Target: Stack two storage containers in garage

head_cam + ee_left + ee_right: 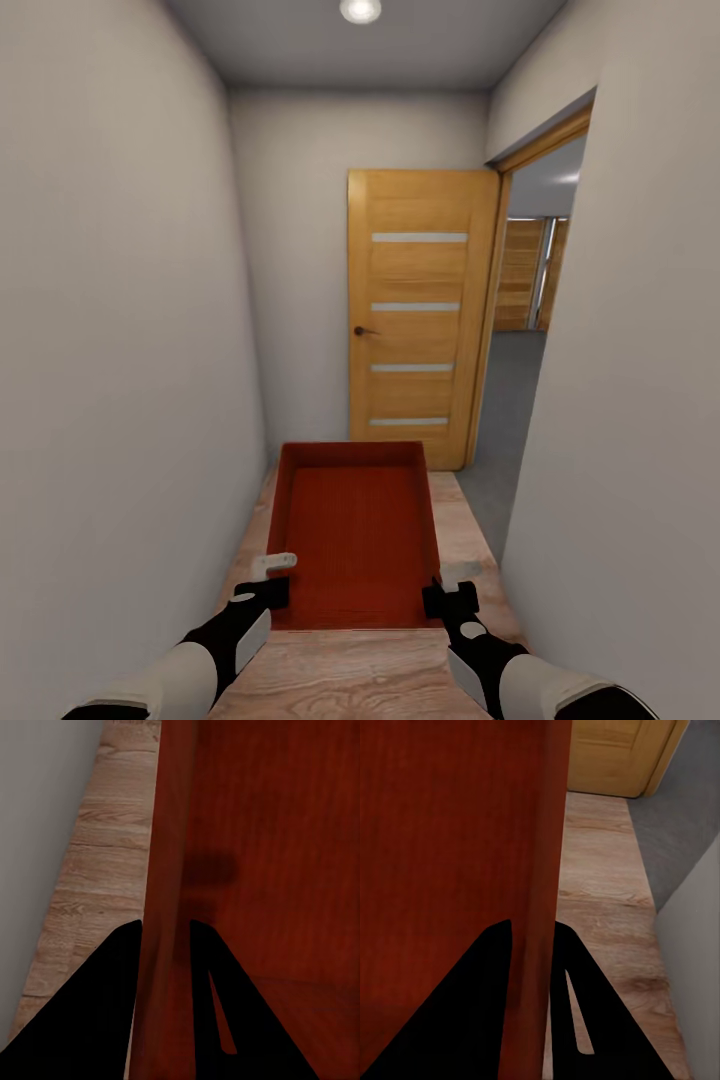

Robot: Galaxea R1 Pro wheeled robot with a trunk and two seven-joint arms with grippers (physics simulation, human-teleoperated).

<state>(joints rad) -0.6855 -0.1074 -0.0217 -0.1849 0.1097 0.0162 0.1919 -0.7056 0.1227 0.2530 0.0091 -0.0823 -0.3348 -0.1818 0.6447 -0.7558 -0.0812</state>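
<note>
- Narrow corridor, wood-plank floor [350, 675]; open wooden door [420, 310] ahead.
- Storage container [355, 535]: rigid, smooth, probably light; grip side walls.
- Left gripper [268, 580] and right gripper [447, 590] each clamp one wall.

A narrow hallway with off-white walls [110, 350] and a light wood-plank floor [350, 675] runs toward a wooden door [415, 315] with four pale horizontal strips and a dark handle [364, 330], standing open against the far end under a round ceiling light [360, 9]. Beside the door, a wood-framed doorway [540, 300] in the right-hand wall opens onto a room with grey flooring [505, 420] and wood panelling [528, 275] at its far side, the grey surface meeting the planks at the threshold.
</note>
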